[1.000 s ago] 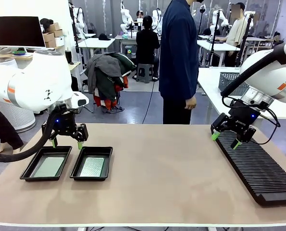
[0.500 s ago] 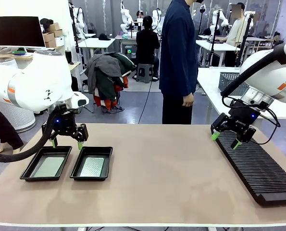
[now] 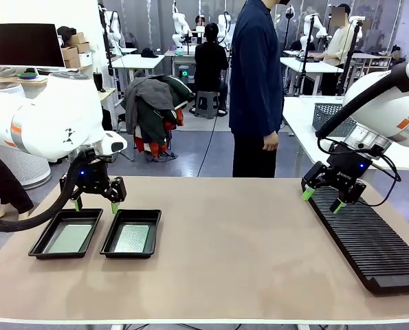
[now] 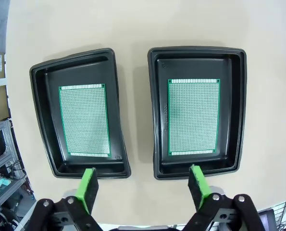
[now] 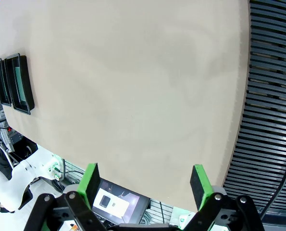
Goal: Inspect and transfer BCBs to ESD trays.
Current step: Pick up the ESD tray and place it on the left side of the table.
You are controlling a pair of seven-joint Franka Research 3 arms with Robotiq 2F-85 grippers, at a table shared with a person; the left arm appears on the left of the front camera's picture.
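- Black plastic, two trays [image 3: 66,234] [image 3: 131,234] lie side by side on the table [image 3: 225,254], at the robot's left side, with a clear strip of table between them.
- In each tray one green board lies flat on the floor: one board [image 4: 84,120] in the tray [image 4: 78,115] on the left of the wrist picture, one board [image 4: 192,117] in the tray [image 4: 197,110] on its right.
- Each board lies about in the middle of its tray, with black floor showing around it on all sides.
- The left gripper [image 3: 94,204] hangs high by the near edge of the trays, over the gap between them. Its fingers stand wide apart and hold nothing; the green pads [image 4: 88,187] show at the bottom of its wrist view.
- The right gripper [image 3: 322,200] hangs high to the left of a long black rack [image 3: 366,237] at the robot's right side. Its fingers are also spread wide and empty.
- In the right wrist view the rack [image 5: 265,96] runs along the right edge, and both trays [image 5: 13,82] show small at the far left.
- A person in dark blue [image 3: 256,82] stands behind the far side of the table, one hand [image 3: 271,142] hanging down, well apart from both grippers.
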